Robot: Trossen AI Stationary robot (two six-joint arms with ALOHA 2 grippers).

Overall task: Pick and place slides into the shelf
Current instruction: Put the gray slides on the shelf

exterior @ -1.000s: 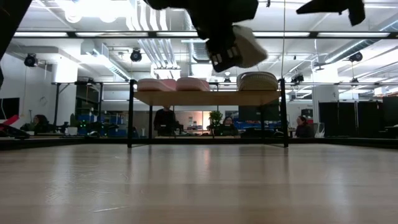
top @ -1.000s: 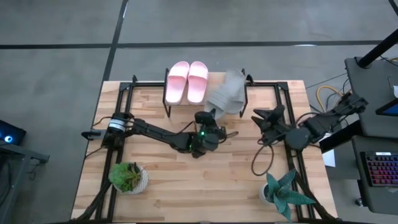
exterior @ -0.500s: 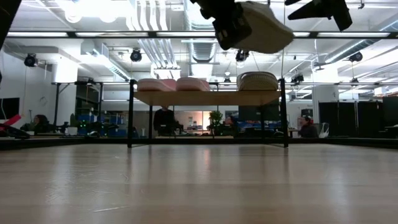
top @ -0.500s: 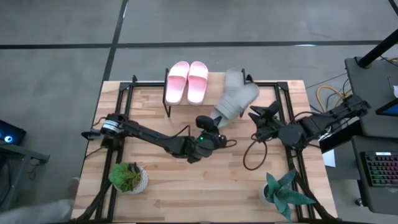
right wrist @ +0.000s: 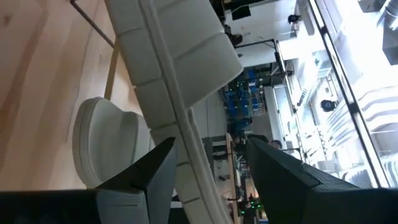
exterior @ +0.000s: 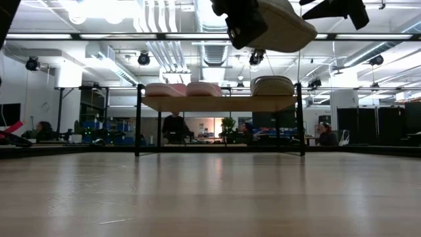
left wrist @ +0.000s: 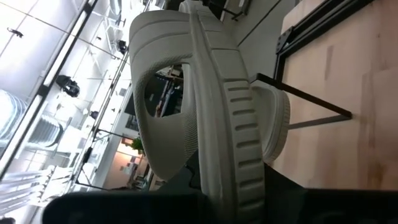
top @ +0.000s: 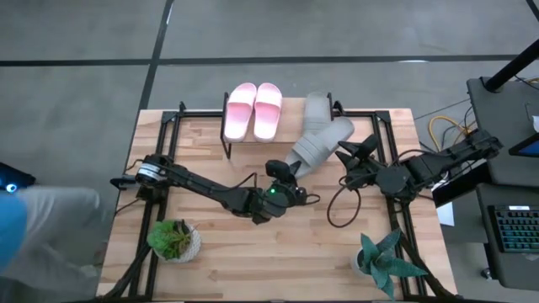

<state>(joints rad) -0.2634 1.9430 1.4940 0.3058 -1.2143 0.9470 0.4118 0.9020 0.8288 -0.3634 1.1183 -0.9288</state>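
Two pink slides (top: 253, 109) and one grey slide (top: 316, 107) lie sole down on the shelf (top: 282, 135) at the table's far edge. A second grey slide (top: 321, 144) hangs in the air just in front of the shelf's right end, with my left gripper (top: 290, 171) shut on its near end. In the low view this held slide (exterior: 284, 26) is higher than the shelf top (exterior: 220, 103). My right gripper (top: 355, 153) stands open beside the held slide's far right end. In its wrist view the slide's edge (right wrist: 186, 143) runs between the two fingers. My left gripper pinches the grey slide's sole at its near end (left wrist: 205, 177) between its two fingers. The fingers come in level from the near left and lie along the slide. The slide sticks out past them toward the far right, about level and clear of shelf and table. Whether my right gripper touches the slide I cannot tell.
A potted plant (top: 173, 239) stands near the front left and another (top: 387, 261) near the front right. A cable loop (top: 341, 210) hangs in the air under the right arm. A person's leg (top: 42, 227) shows beside the table's left edge.
My left gripper has risen and gone toward the table's near edge with the grey slide. The slide's free end has swung off the shelf toward the right gripper. It has come up from tilted to about level.
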